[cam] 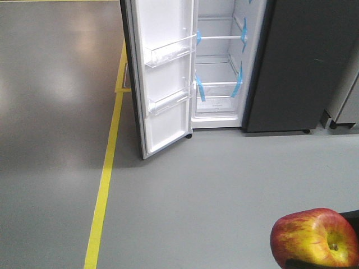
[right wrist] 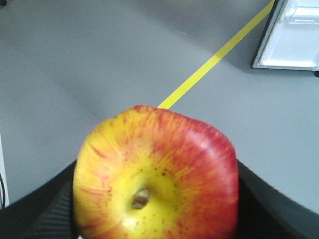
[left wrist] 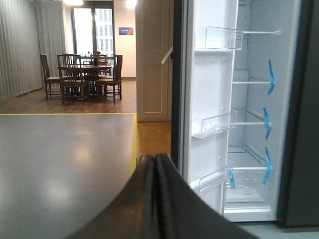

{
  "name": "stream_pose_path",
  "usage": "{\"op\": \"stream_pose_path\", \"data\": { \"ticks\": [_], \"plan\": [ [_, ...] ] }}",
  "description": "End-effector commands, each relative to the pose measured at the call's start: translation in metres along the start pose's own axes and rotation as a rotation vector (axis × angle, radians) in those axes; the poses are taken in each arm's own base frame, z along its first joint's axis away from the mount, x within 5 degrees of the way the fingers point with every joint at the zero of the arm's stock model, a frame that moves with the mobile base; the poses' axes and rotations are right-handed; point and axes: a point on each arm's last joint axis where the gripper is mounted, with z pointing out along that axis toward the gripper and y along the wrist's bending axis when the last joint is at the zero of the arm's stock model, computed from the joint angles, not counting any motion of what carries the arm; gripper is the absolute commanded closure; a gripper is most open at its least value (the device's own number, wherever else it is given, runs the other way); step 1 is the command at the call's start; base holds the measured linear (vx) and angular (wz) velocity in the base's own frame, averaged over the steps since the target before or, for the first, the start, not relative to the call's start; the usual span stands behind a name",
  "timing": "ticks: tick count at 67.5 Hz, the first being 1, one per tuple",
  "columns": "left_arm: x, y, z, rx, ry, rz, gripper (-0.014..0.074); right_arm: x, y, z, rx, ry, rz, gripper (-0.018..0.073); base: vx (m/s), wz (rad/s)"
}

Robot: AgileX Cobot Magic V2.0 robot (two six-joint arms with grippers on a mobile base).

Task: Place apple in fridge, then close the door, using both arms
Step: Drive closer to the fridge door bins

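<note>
The red and yellow apple [right wrist: 157, 174] fills the right wrist view, held between the black fingers of my right gripper [right wrist: 154, 199], which is shut on it. In the front view the apple [cam: 314, 238] hangs at the bottom right, well short of the fridge [cam: 224, 61]. The fridge stands open with white shelves and blue tape; its door [cam: 165, 73] swings out to the left. My left gripper [left wrist: 153, 162] is shut with nothing in it, its fingers pressed together, pointing toward the door [left wrist: 207, 99] and the fridge [left wrist: 254, 124] interior.
A yellow floor line [cam: 104, 190] runs left of the door. Grey floor lies between me and the fridge. A dark grey panel [cam: 308, 61] stands right of the opening. A dining table with chairs [left wrist: 82, 74] is far back left.
</note>
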Motion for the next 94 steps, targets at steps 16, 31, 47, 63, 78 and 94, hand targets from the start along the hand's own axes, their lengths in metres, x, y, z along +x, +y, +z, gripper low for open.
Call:
{"op": "stream_pose_path", "data": {
  "ticks": [16,31,47,63,78,94],
  "plan": [
    [0.0019,-0.0002,-0.0009,0.011,-0.061,-0.016,0.0602,-0.0128,0.0005,-0.0055,0.001,-0.097,0.0,0.0216,0.22,0.09],
    [0.0019,-0.0002,-0.0009,0.011,-0.061,-0.016,0.0602,-0.0128,0.0005,-0.0055,0.001,-0.097,0.0,0.0216,0.19,0.07],
    [0.0019,-0.0002,-0.0009,0.011,-0.061,-0.016,0.0602,-0.0128,0.0005,-0.0055,0.001,-0.097,0.0,0.0216,0.16,0.05],
    [0.0019,-0.0002,-0.0009,0.011,-0.061,-0.016,0.0602,-0.0128,0.0005,-0.0055,0.001,-0.097,0.0,0.0216,0.14,0.02],
    [0.0019,-0.0002,-0.0009,0.011,-0.061,-0.016,0.0602,-0.0128,0.0005,-0.0055,0.001,-0.097,0.0,0.0216,0.12,0.03],
    [0.0019,-0.0002,-0.0009,0.011,-0.061,-0.016,0.0602,-0.0128,0.0005,-0.0055,0.001,-0.097,0.0,0.0216,0.11,0.01]
  ]
}}
